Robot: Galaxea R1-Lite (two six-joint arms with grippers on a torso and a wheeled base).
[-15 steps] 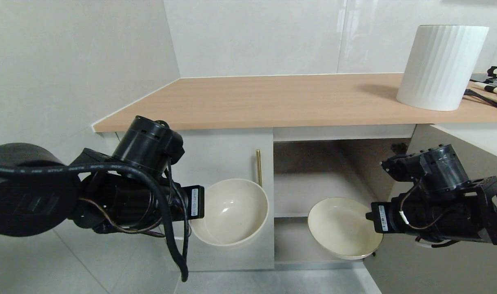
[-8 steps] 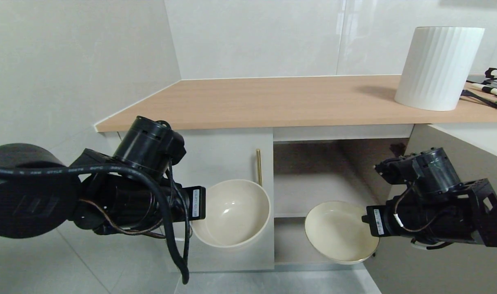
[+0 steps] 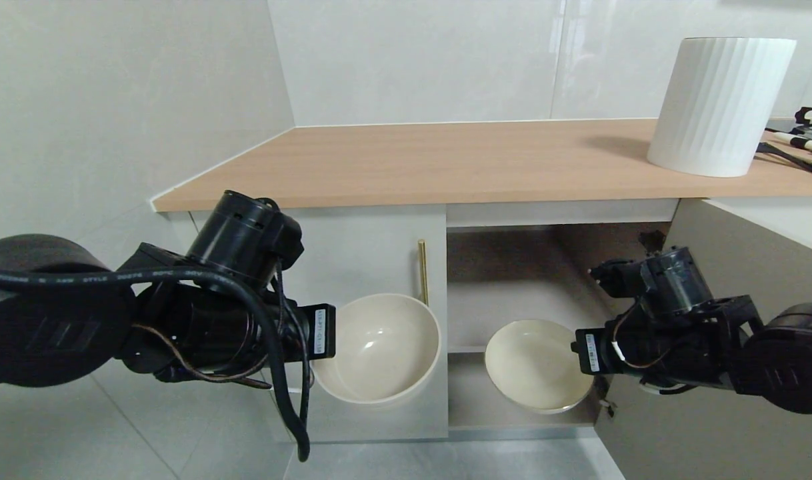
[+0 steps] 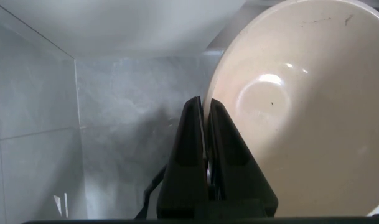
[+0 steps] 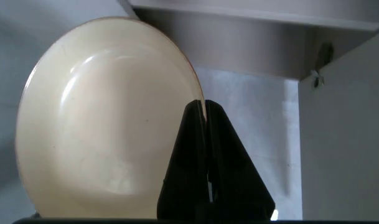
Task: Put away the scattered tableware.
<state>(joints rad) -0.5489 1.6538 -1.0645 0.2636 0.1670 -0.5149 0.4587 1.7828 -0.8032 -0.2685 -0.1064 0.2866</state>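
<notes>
- At the closed cabinet door [image 3: 373, 253], my left gripper [image 3: 331, 333] pinched the rim of the deep bowl [image 3: 379, 350], held tilted just beside the brass handle [image 3: 422, 272].
- My right gripper [image 3: 577, 351] pinched the shallow dish [image 3: 526, 363] by its rim, at the mouth of the open compartment [image 3: 513, 280].
- Each gripper carried a white sticker [image 3: 321, 331]; the print was too small to read.
- A ribbed canister [image 3: 719, 107] stood on the counter [image 3: 413, 160].

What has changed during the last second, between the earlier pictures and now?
The right claw, shut on the plate, has carried it forward toward the open cabinet and slightly to the robot's left. Nothing was taken hold of or let go. The left claw stays shut on the bowl, in place before the closed door.
</notes>
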